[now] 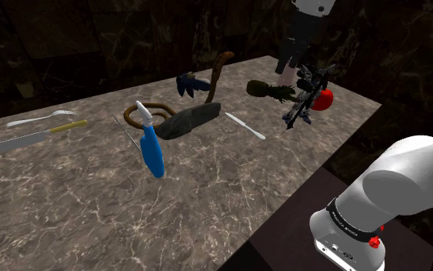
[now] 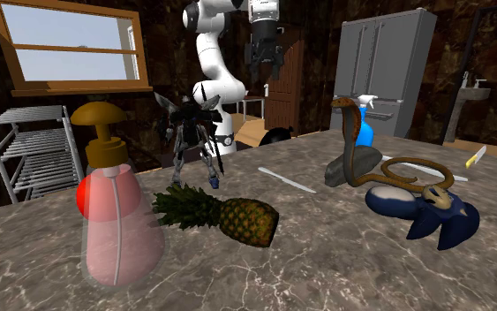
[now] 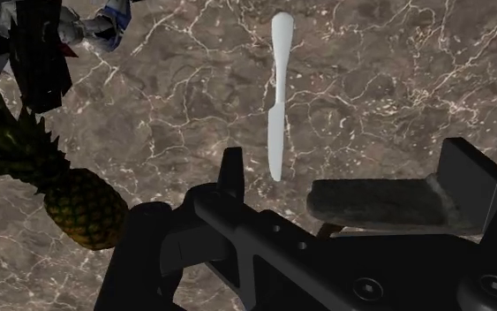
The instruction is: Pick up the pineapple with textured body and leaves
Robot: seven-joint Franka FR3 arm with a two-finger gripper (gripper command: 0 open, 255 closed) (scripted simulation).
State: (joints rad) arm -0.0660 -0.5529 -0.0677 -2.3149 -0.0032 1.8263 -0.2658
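Observation:
The pineapple (image 2: 229,216) lies on its side on the marble table (image 2: 326,274), its brown textured body toward the second exterior view's right and its green leaves toward the left. In the shoulder view the pineapple (image 1: 267,90) lies near the far right corner, just under my black gripper (image 1: 288,71). My gripper (image 2: 263,69) hangs well above the table. The wrist view shows the gripper (image 3: 352,172) open with nothing between the fingers (image 3: 231,170), and the pineapple (image 3: 71,199) lies off to one side of them.
A dark robot figurine (image 1: 307,98) and a red-filled soap dispenser (image 2: 109,212) stand right beside the pineapple. A white knife (image 3: 277,97), a snake beside a grey rock (image 1: 191,119), a blue spray bottle (image 1: 151,148) and a blue figure (image 2: 423,210) lie nearby. The table edge (image 1: 314,165) runs close.

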